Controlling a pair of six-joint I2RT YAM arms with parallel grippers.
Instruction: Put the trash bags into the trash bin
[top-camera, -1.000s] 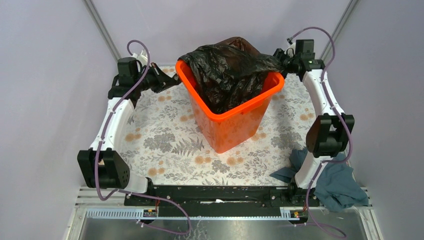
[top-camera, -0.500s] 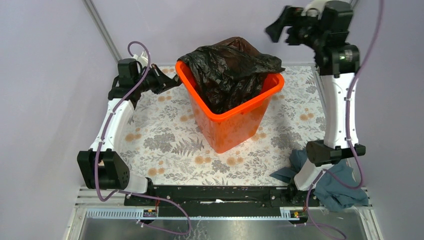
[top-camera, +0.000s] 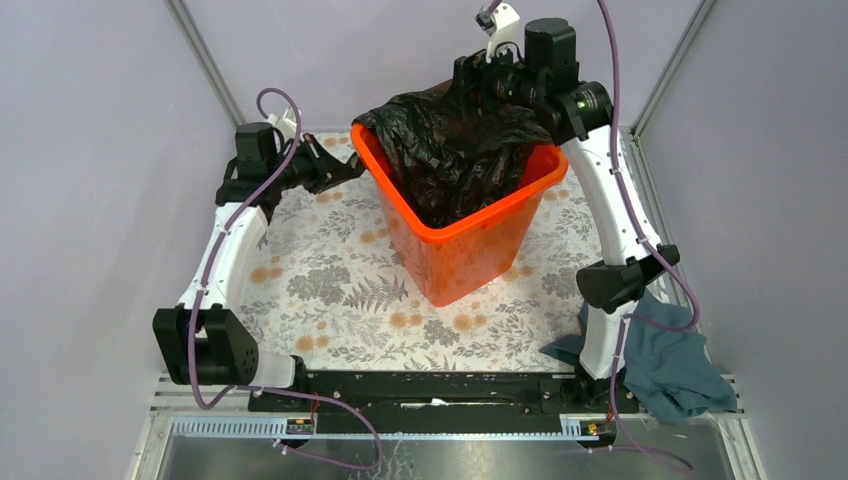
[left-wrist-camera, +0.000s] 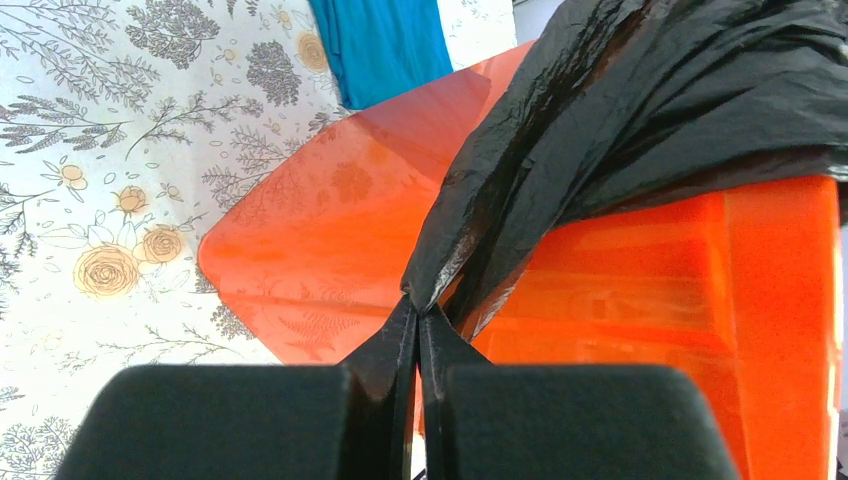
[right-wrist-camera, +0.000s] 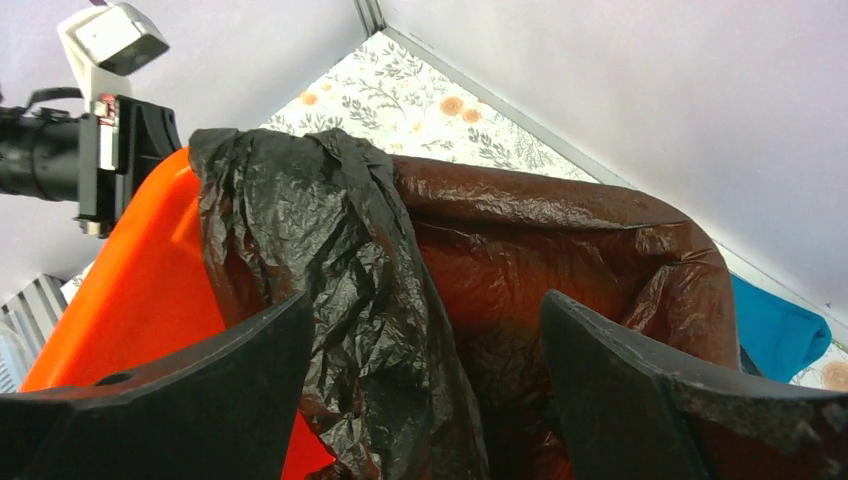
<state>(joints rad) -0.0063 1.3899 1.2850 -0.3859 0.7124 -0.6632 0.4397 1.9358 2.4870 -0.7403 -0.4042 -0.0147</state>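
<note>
The orange trash bin (top-camera: 462, 245) stands mid-table. The black trash bag (top-camera: 450, 140) fills its mouth and drapes over the rim. My left gripper (top-camera: 345, 166) is at the bin's left corner. In the left wrist view it (left-wrist-camera: 420, 312) is shut on a twisted corner of the bag (left-wrist-camera: 640, 110) against the bin's wall (left-wrist-camera: 650, 290). My right gripper (top-camera: 472, 78) hovers above the bin's back edge. In the right wrist view it (right-wrist-camera: 425, 305) is open and empty, its jaws wide apart just above the crumpled bag (right-wrist-camera: 340, 250) and the bin's rim (right-wrist-camera: 130, 290).
A grey-blue cloth (top-camera: 672, 365) lies by the right arm's base. It also shows, bright blue, in the right wrist view (right-wrist-camera: 778, 328). The floral mat (top-camera: 330, 285) covers the table. Walls close in on three sides.
My right arm has left the bin's right rim, lifted high, then swung left over the bin's back, gripper open. The left gripper and the bag have stayed put.
</note>
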